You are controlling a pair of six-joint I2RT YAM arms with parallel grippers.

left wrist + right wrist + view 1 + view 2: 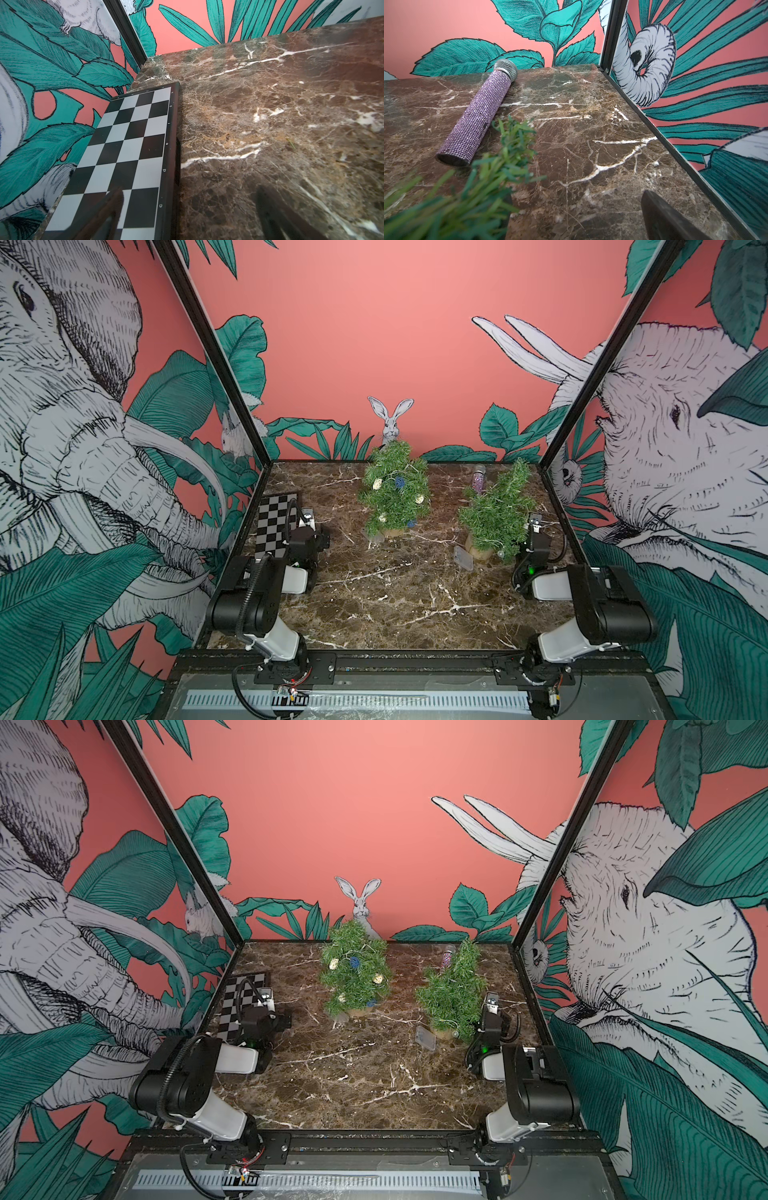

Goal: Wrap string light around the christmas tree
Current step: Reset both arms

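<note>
Top views: string light [498, 545] was seen only around the foot of the christmas tree [496, 506].
Most wrapping was judged undone; the left end effector [307, 516], well apart from the tree, and the right end effector [535, 519], just beside it, were spread and empty.

Even bright light, fisheye edges

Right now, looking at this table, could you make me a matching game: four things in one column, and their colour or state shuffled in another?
Things:
1. chessboard
2. microphone
3. decorated tree
4. small plastic box

Colour or state:
a. see-through, lying flat
b. green, upright, hung with white and blue balls
c. purple and glittery, lying on its side
d. black and white squares

Pairs: 1-d, 2-c, 3-b, 4-a
</note>
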